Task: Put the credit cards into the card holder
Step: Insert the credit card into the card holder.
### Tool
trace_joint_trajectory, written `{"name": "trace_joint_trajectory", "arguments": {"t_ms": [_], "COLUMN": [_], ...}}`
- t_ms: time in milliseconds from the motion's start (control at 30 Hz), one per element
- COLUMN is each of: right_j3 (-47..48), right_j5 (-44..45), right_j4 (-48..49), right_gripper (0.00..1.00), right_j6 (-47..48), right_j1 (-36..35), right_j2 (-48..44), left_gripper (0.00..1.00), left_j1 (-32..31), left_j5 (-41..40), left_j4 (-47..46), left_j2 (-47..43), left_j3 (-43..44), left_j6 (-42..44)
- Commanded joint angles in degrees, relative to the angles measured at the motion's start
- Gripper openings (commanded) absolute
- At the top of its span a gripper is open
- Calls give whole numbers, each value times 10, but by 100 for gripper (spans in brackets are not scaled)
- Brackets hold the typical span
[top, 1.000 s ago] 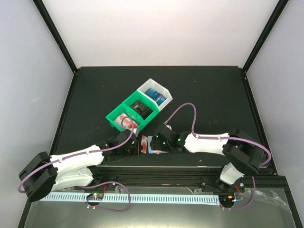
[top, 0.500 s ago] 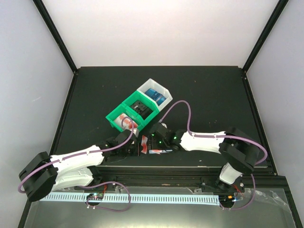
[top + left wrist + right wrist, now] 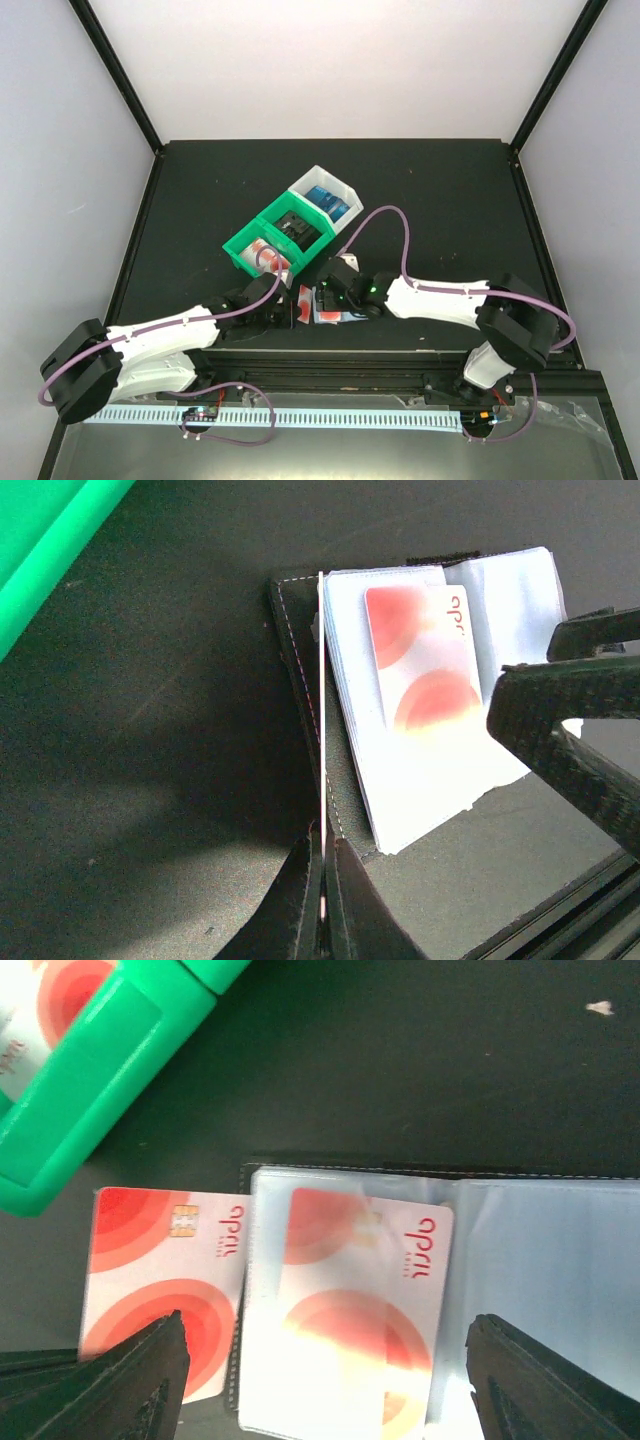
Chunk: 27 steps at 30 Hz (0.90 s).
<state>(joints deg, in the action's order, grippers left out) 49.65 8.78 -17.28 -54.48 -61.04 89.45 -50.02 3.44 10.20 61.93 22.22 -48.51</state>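
The card holder (image 3: 335, 306) lies open near the table's front edge, pale sleeves up. A red-and-white card (image 3: 360, 1300) sits inside its left sleeve and also shows in the left wrist view (image 3: 425, 660). My left gripper (image 3: 322, 845) is shut on a second red-and-white card (image 3: 165, 1280), held on edge against the holder's left rim (image 3: 300, 680). In the top view this card (image 3: 303, 303) stands just left of the holder. My right gripper (image 3: 325, 1325) is open, hovering over the holder with one finger on each side of the sleeved card.
Joined bins stand behind the holder: a green bin (image 3: 262, 232) with red-and-white and black cards, and a white bin (image 3: 343, 187) with blue cards. The green bin's corner (image 3: 90, 1090) is close to the holder. The table's front rail (image 3: 400, 352) is just below.
My right gripper has shifted a little left and now sits over the open card holder. My left gripper and its card have barely moved.
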Motion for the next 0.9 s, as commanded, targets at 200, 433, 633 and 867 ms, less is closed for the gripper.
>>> {"name": "trace_joint_trajectory", "arguments": {"t_ms": [200,433,633,867], "right_j3": [25,-2,-7,4], "right_j5": [-13,-92,-90,34], "right_j4": [-14,85,94,-8], "right_gripper": [77,73,71,74], "right_j6": [3,22,28,20], "right_j1": [-3,-3,-2,-2], "right_j2": [64,58,42,-34], "left_gripper": [1,2,1,2], "left_j1": [-4,-4,-4,-3], "left_j5": [4,9,4,-68], "left_j4": [16,13,17,92], "left_j2": [0,3,-2,-54], "left_j3": [2,2,4,43], "left_j6": [6,5,5,24]}}
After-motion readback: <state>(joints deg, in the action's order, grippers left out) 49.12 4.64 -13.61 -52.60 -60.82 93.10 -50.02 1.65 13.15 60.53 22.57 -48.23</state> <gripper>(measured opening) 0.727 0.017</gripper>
